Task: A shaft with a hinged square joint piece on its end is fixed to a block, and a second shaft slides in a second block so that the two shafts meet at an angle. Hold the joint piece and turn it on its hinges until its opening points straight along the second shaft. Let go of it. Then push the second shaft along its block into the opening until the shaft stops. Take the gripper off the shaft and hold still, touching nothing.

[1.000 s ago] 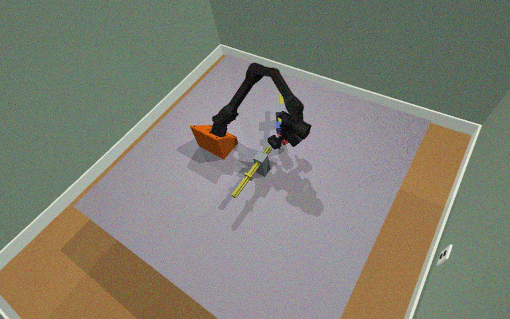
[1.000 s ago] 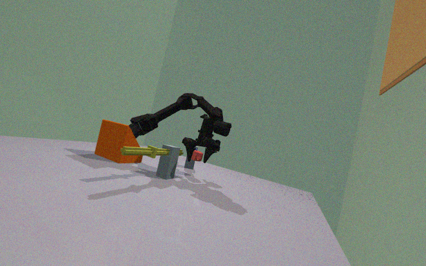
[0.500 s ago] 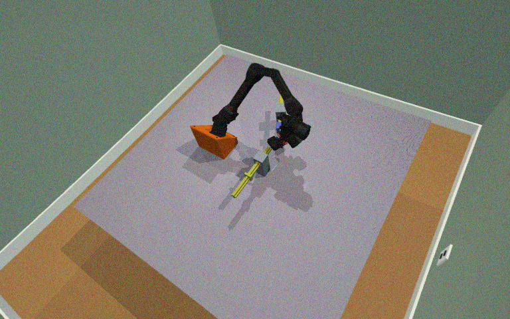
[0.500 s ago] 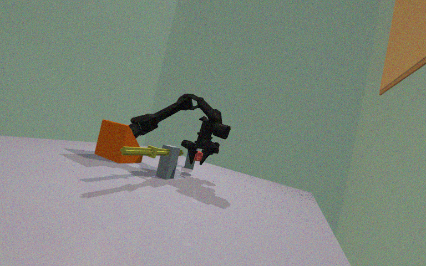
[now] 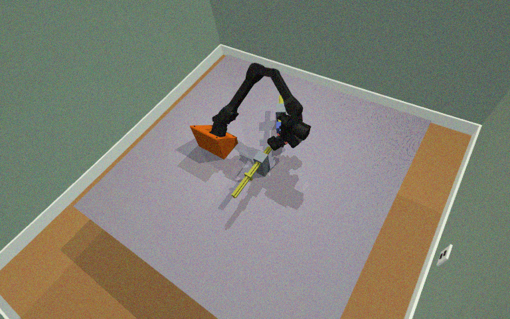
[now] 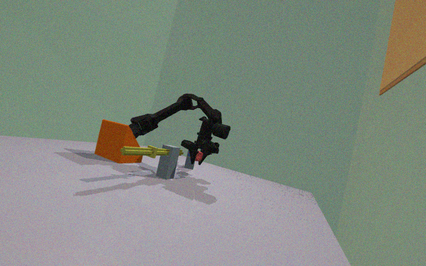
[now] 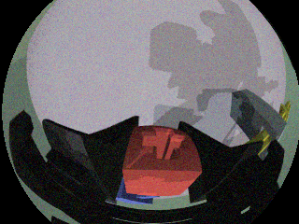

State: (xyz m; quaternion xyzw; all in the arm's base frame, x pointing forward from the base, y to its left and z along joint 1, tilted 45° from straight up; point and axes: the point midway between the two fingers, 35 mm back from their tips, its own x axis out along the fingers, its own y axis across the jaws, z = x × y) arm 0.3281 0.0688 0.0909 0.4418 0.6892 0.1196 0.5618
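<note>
The red joint piece (image 6: 199, 155) (image 7: 162, 182) is between the fingers of my gripper (image 6: 196, 162) (image 7: 159, 123), which is shut on it. Its open face shows in the wrist view; whether it points straight along the second shaft I cannot tell. The blue hinge part (image 5: 278, 126) (image 7: 127, 195) is behind it. The first yellow shaft (image 5: 281, 100) (image 6: 189, 165) runs through the far grey block (image 5: 280, 107). The second yellow shaft (image 5: 240, 187) (image 6: 135, 151) passes through the near grey block (image 5: 265, 168) (image 6: 167, 163) (image 7: 262, 114), its end apart from the joint piece in the exterior view.
The orange base (image 5: 214, 143) (image 6: 116, 142) of the arm stands left of both blocks. The second shaft's collar (image 5: 248, 175) (image 6: 152, 151) is on the side of the near block away from the joint. In the top view my arm hides most of the joint.
</note>
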